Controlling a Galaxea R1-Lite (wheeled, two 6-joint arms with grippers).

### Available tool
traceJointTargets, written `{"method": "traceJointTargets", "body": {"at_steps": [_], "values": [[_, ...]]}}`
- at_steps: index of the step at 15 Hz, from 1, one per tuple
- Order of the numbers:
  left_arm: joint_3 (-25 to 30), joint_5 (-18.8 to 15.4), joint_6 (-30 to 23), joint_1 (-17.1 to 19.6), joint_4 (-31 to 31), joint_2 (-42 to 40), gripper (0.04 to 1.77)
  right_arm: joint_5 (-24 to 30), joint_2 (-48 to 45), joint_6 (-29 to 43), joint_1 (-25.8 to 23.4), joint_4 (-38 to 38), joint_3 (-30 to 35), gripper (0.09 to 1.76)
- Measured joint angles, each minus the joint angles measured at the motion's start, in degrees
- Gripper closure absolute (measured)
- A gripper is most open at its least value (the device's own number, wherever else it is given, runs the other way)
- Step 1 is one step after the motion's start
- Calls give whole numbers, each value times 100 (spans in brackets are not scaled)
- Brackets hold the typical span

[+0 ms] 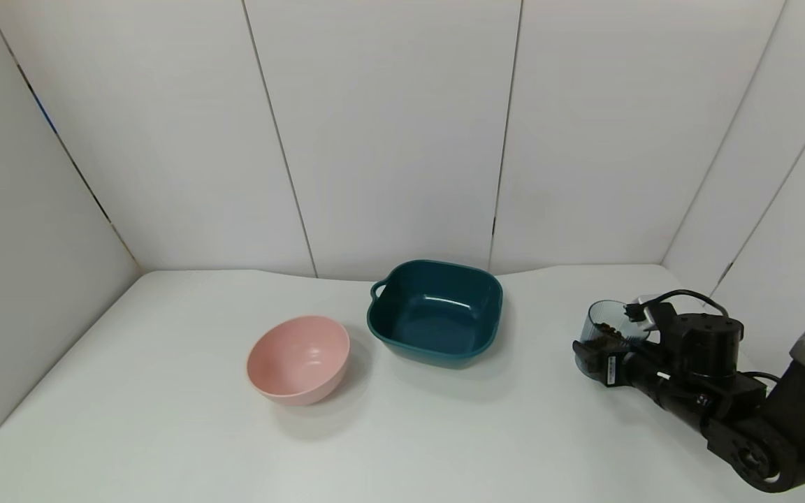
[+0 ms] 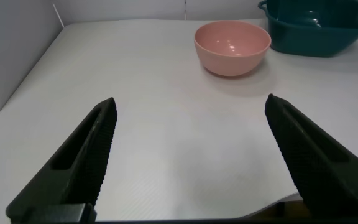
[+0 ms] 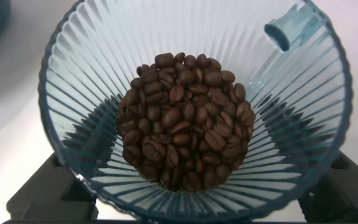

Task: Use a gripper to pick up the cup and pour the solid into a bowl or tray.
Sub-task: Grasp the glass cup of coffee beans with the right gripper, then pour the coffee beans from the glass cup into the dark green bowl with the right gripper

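The cup [image 1: 608, 323], a ribbed translucent blue-grey tumbler, stands upright at the right side of the table. It holds the solid [image 1: 608, 327], dark brown coffee beans. My right gripper [image 1: 602, 349] is open around the cup, one finger on each side of its lower wall. In the right wrist view the cup [image 3: 191, 74] fills the frame, with the beans [image 3: 185, 130] heaped at its bottom and my gripper [image 3: 194, 186] open around it. The dark teal dish [image 1: 437, 353] sits empty at the table's middle back, left of the cup. My left gripper [image 2: 191, 109] is open and empty over the table's near left part.
A round pink bowl [image 1: 298, 360] stands empty left of and nearer than the teal dish; both show in the left wrist view, the bowl [image 2: 232, 46] and the dish [image 2: 316, 37]. White wall panels close the table's back and sides.
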Motion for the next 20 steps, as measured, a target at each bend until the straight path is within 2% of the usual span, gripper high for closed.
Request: {"method": "traceJointTargets", "body": {"at_steps": [1, 3, 4, 17, 20], "values": [[0, 2, 0, 0, 0, 0, 9, 0, 11, 2, -6, 0, -18, 14], [0, -2, 0, 0, 0, 0, 9, 0, 24, 0, -15, -2, -33, 45], [0, 0, 0, 0, 0, 0, 9, 2, 24, 2, -15, -4, -33, 49], [0, 0, -1, 0, 0, 0, 9, 2, -102, -21, 11, 35, 26, 51], [0, 0, -1, 0, 0, 0, 9, 13, -391, -37, 107, 400, -2, 51]]}}
